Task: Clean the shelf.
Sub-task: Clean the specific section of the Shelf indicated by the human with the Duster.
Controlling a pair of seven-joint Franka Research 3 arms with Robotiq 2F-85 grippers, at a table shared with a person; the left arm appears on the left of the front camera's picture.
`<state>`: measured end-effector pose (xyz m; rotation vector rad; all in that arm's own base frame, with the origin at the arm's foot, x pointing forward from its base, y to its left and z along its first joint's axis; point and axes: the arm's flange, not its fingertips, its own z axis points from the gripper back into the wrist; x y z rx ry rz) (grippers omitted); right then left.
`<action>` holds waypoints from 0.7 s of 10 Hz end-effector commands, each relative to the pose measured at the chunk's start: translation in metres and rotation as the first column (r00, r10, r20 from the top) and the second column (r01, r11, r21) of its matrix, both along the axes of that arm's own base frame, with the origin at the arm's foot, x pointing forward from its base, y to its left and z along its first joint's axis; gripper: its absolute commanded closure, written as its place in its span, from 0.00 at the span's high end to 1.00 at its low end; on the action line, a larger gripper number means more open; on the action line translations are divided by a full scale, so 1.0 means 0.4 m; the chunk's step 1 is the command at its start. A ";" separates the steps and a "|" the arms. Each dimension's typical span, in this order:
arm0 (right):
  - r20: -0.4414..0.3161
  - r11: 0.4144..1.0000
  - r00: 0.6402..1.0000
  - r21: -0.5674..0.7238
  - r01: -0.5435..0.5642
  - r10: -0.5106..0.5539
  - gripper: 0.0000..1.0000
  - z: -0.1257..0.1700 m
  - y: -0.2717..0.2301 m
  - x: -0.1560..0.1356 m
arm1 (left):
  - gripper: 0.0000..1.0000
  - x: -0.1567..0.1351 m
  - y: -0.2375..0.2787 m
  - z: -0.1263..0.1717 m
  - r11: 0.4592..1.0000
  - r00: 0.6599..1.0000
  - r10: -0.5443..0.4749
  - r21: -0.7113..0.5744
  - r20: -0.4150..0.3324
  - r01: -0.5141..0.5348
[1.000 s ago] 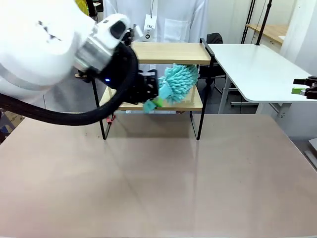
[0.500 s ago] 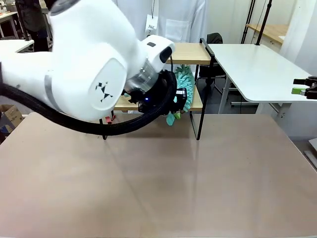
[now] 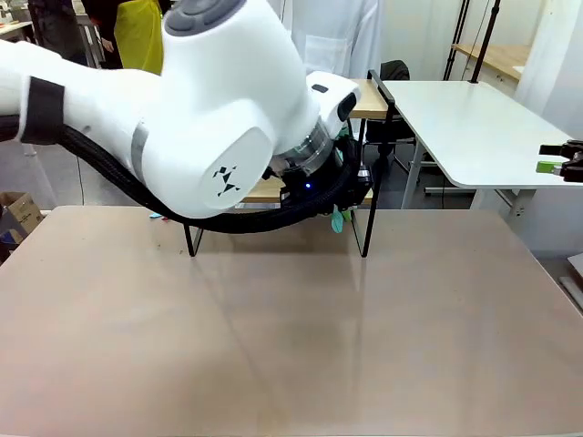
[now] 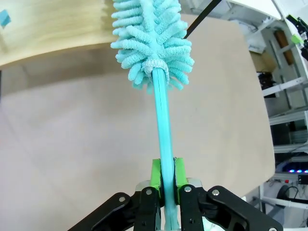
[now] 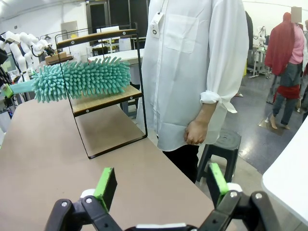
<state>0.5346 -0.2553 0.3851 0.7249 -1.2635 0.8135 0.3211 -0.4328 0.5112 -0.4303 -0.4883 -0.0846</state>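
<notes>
The left gripper (image 4: 166, 179) is clamped tight on the thin teal handle of a fluffy teal duster (image 4: 151, 43), with a green pad pressing on each side of the stick. The duster's head stretches straight ahead of the fingers and reaches over the edge of the lower board of the shelf (image 4: 48, 24). Whether the fibres touch the wood is hard to tell. Beneath this gripper lies the beige table (image 4: 72, 144). Seen from the front, the bulky white left arm (image 3: 209, 109) covers most of the shelf. The right gripper (image 5: 161, 186) hangs empty with its jaws spread wide. It is well apart from the shelf, which stands ahead of it and to its left. A person (image 5: 192, 62) in a white coat stands ahead of this gripper, just beside the shelf.
</notes>
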 end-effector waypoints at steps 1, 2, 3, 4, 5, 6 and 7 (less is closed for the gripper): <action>0.003 1.000 1.000 -0.005 0.002 -0.002 1.00 0.005 0.004 0.003 | 0.13 0.011 -0.069 -0.005 0.998 0.999 0.050 0.023 0.016 -0.051; 0.003 1.000 1.000 -0.005 0.002 -0.002 1.00 0.005 0.004 0.003 | 0.13 0.007 -0.084 -0.016 0.997 0.998 0.053 0.051 0.025 -0.054; 0.003 1.000 1.000 -0.005 0.002 -0.002 1.00 0.005 0.004 0.003 | 0.13 -0.001 -0.099 -0.034 0.996 0.999 0.043 0.079 0.012 -0.044; 0.003 1.000 1.000 -0.005 0.002 -0.002 1.00 0.005 0.004 0.003 | 0.13 0.002 -0.107 -0.049 0.995 0.999 0.035 0.090 -0.009 -0.034; 0.003 1.000 1.000 -0.005 0.002 -0.002 1.00 0.005 0.004 0.003 | 0.13 0.009 -0.114 -0.062 0.997 0.999 0.031 0.070 -0.029 -0.028; 0.003 1.000 1.000 -0.005 0.002 -0.002 1.00 0.005 0.004 0.003 | 0.13 -0.015 -0.052 -0.045 0.997 1.000 0.017 0.069 0.000 -0.017; 0.003 1.000 1.000 -0.005 0.002 -0.002 1.00 0.005 0.004 0.003 | 0.13 -0.015 -0.052 -0.045 0.997 1.000 0.017 0.069 0.000 -0.017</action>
